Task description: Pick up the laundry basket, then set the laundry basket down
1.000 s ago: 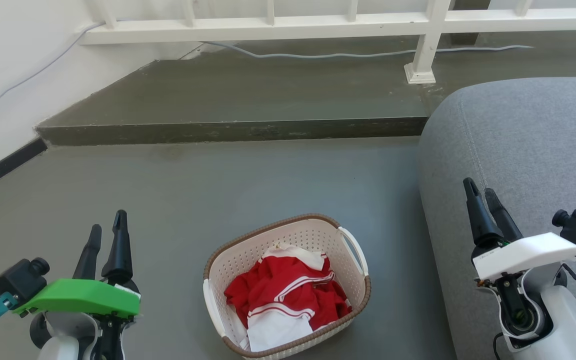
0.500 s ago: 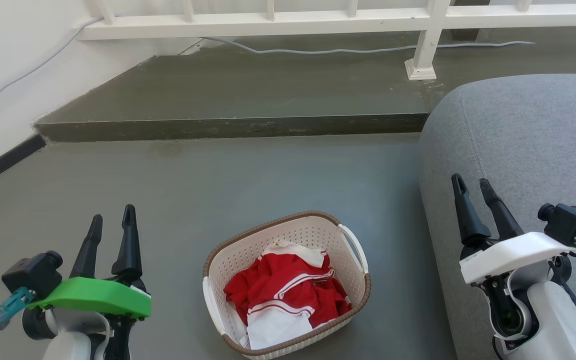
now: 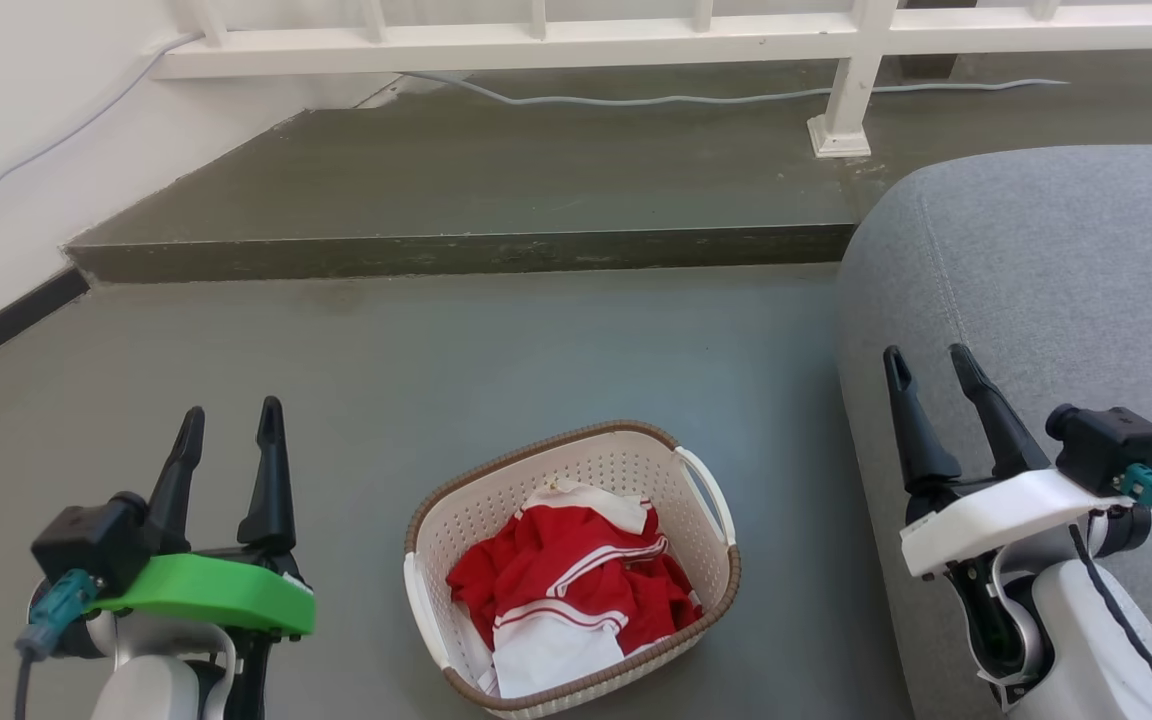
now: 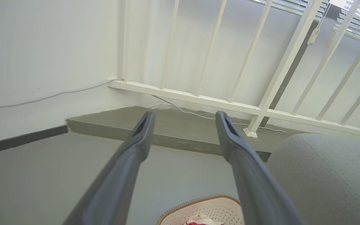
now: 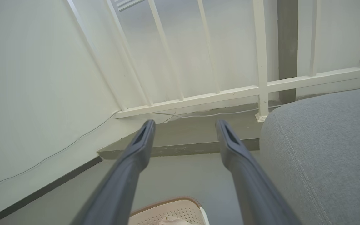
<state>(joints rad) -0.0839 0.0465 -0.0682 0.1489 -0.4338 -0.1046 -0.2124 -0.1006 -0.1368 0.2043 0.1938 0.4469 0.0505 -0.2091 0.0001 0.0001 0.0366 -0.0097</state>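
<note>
We see the laundry basket on the grey floor, red-and-white clothing inside. Left of it hovers our left gripper, right of it our right gripper, by the sofa — both spread apart, grasping nothing.

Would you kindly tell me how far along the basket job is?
Done: nothing yet; the laundry basket sits on the floor, ungripped. In hand: the left tool and right tool are open on either side of it, not touching it. Left: grasping, lifting, setting down.
</note>
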